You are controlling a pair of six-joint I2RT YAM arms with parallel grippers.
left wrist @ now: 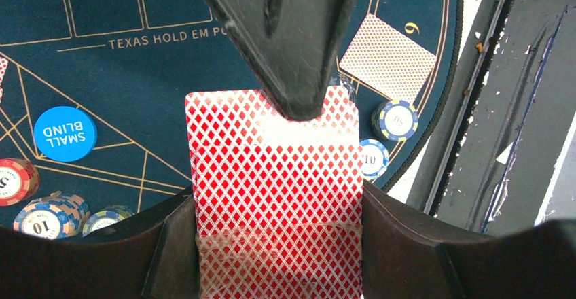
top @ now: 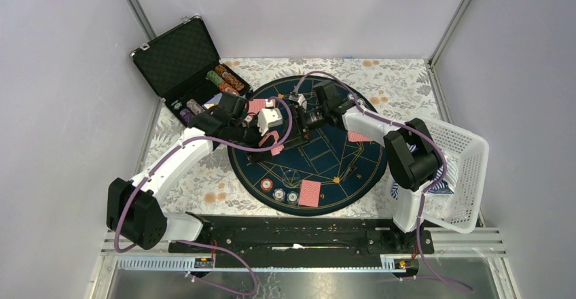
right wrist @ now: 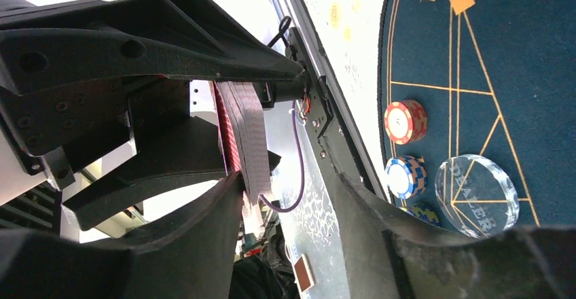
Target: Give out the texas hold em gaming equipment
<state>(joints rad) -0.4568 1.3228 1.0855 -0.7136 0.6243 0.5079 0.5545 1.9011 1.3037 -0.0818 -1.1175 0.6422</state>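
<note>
I am clamping the deck of cards (left wrist: 272,177) in my left gripper (left wrist: 278,207), fingers shut on its two side edges, red backs up, held above the mat (left wrist: 136,0). My right gripper (right wrist: 292,197) is closing: one finger (left wrist: 292,54) is lying on the top card's far end, the other is well clear of the deck's edge.

Step in hand, I judge: peeling one card off. To do it well I am wanting light pressure on the top card only and a slide along the deck's length. The left grip is staying firm so the stack is not fanning, then a close on a single card. Too much press could be dragging two.

Just below, three chips (left wrist: 397,119) are lying beside a dealt card (left wrist: 387,56) at the mat's rim. A blue disc (left wrist: 64,134) and more chips are off to the side, and a clear disc (right wrist: 477,194) is further in.

Beyond, the mat is lying on a flowered tabletop (top: 394,81). A black case (top: 180,58) is sitting open at far left with chips in it, a white basket (top: 469,170) at right, and plain grey walls (top: 306,7) are closing it in.
</note>
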